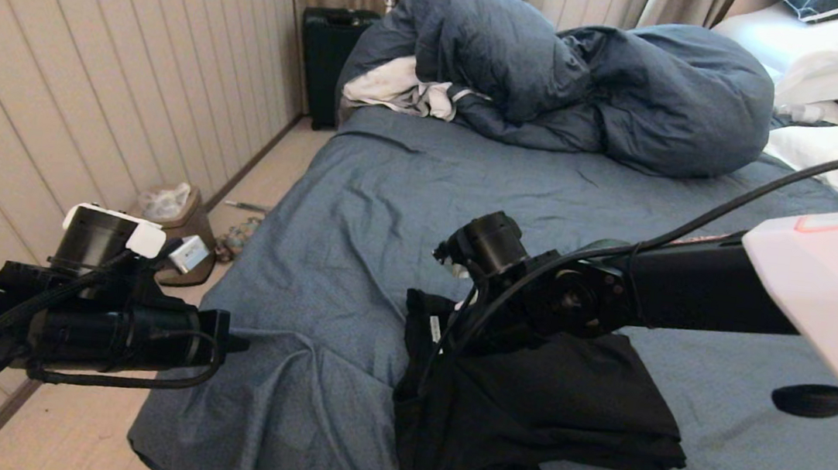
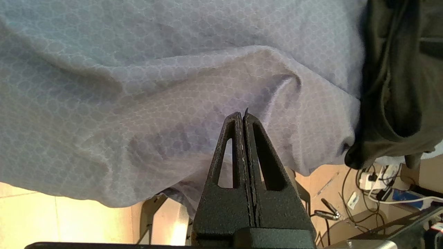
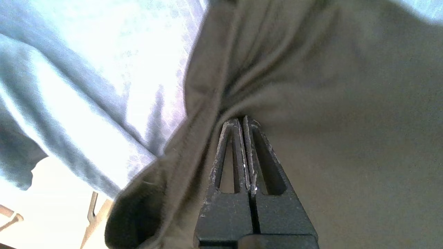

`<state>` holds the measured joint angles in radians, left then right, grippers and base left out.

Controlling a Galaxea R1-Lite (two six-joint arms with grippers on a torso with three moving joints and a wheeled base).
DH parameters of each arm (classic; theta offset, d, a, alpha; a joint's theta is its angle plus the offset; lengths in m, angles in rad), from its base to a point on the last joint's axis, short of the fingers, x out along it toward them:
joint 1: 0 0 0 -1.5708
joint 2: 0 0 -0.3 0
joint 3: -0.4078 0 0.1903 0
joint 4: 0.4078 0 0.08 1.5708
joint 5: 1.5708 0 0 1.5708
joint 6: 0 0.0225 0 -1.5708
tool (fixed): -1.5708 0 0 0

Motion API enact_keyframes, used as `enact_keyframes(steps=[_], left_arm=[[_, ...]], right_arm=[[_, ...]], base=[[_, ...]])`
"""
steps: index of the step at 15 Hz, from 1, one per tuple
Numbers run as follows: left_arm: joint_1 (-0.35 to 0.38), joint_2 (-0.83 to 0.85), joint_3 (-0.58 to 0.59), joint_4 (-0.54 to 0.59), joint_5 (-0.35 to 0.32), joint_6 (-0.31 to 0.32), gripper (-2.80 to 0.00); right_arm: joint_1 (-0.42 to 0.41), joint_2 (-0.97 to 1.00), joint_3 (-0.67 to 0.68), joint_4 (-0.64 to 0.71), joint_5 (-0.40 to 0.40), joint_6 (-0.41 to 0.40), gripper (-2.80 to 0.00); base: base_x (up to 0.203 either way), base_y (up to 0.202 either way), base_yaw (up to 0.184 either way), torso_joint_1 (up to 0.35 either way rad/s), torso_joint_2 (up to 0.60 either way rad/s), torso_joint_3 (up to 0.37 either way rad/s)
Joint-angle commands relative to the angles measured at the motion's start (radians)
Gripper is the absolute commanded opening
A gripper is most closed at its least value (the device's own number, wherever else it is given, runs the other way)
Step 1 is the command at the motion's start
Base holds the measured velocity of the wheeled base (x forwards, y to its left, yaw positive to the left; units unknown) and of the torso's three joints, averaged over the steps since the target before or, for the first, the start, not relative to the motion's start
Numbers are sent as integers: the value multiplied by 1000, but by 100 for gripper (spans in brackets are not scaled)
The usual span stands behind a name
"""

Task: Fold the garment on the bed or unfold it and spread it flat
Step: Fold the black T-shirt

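The garment point(image 1: 564, 406), a black T-shirt, lies folded in a thick pile near the front of the bed point(image 1: 390, 209). My right arm reaches over it from the right. The right gripper point(image 3: 243, 119) is shut, and the garment's fabric point(image 3: 346, 103) bunches into folds that run to its tips at the pile's left edge. In the head view that edge stands raised under the wrist. My left gripper point(image 2: 242, 114) is shut and empty. It hangs at the bed's left side point(image 1: 240, 342), pointing at the slate-blue sheet point(image 2: 138, 69), with the garment point(image 2: 398, 86) off to one side.
A bulky dark-blue duvet point(image 1: 560, 78) is heaped at the far end, with a white cloth point(image 1: 395, 88) beside it and white pillows point(image 1: 836, 45) at the far right. A black suitcase point(image 1: 329, 54) and a lined bin point(image 1: 176, 209) stand on the floor to the left.
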<state>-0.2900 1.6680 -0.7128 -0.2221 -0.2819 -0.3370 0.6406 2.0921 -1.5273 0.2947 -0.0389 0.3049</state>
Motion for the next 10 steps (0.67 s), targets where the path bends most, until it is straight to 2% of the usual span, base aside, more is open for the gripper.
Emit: enact_keyframes(steps=[1, 10], left_arm=[[0, 6, -1, -2, -2, -2, -280], [0, 6, -1, -2, -2, -4, -280]], right_arm=[[2, -13, -4, 1, -2, -3, -280], [68, 121, -97, 1, -1, 7, -280]], base=[[0, 0, 0, 0, 0, 0], [0, 0, 0, 0, 0, 0]])
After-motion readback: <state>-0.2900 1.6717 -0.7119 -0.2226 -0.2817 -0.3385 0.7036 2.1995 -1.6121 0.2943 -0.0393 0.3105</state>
